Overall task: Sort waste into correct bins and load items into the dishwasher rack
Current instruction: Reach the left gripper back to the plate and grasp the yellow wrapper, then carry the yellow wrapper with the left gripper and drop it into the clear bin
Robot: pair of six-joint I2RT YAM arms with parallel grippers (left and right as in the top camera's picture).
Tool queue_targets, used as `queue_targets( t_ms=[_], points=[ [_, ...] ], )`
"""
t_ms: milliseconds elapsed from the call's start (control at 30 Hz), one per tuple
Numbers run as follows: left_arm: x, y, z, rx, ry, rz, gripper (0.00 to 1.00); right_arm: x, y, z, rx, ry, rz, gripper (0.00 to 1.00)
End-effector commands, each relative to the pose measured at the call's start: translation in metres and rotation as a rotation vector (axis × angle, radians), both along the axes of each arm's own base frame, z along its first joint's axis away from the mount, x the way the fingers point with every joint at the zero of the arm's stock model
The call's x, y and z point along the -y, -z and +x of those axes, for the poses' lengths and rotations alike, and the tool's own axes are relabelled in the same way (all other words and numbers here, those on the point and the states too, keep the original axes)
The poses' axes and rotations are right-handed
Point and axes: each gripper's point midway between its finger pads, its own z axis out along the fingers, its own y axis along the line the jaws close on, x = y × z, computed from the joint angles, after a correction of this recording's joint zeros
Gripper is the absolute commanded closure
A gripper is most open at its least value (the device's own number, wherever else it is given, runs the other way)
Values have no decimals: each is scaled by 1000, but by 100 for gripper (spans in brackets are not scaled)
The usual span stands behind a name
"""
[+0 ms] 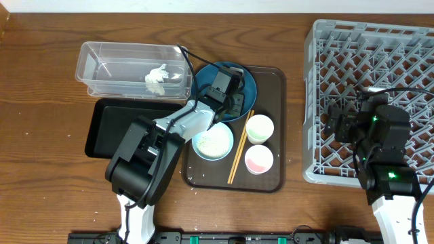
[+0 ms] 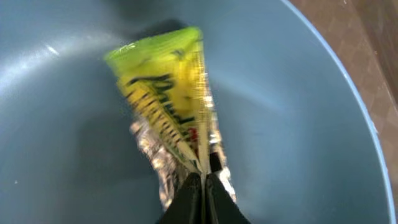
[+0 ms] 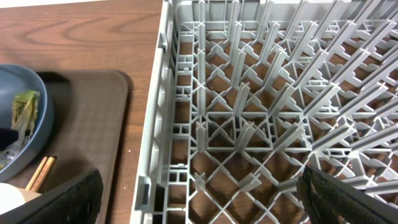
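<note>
In the left wrist view my left gripper is shut on the lower end of the yellow-green snack wrapper, inside the big dark-blue bowl. From overhead the left gripper reaches into that bowl on the brown tray. My right gripper hangs open over the left edge of the grey dishwasher rack, with nothing between its fingers. The clear tub holds a crumpled white tissue. The black tray lies in front of it.
On the brown serving tray stand a small light-blue bowl with rice, a white cup, a pink-lined cup and wooden chopsticks. The rack fills the right side, with my right gripper above it.
</note>
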Motion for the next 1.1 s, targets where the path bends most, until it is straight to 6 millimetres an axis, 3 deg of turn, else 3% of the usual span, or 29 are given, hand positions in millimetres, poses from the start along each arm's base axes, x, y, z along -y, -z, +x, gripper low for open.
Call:
queue_targets(
  t_ms=[0,133,233,367,467,667,767,900,1067],
  points=[
    [-2,-13,6,28,-6,-8,94,-5,-10,3,23,-19,0,1],
    [-10,-56,14,99,-30,-42,94,-5,-10,3,22,-19,0,1],
    [-31,-101,23,179,-82,-65,94,-5,-10,3,22,-19,0,1],
    [-77,-151,34,269,-193,-68,94,-5,-10,3,22,-19,0,1],
    [-119,-171,40,297,-278,-67,94,-5,-10,3,22,-19,0,1],
    [-193,-171,52,291,-431,-40,94,-5,-10,3,22,-19,1,1],
    [-219,-171,55,294,-486,-33,94,-5,-10,3,22,-19,0,1],
    [-239,-166,57,285,-528,-23,94,-5,-10,3,22,-19,1,1],
    [-243,-148,60,250,-537,-10,94,-5,-10,3,22,-19,1,1]
  ],
)
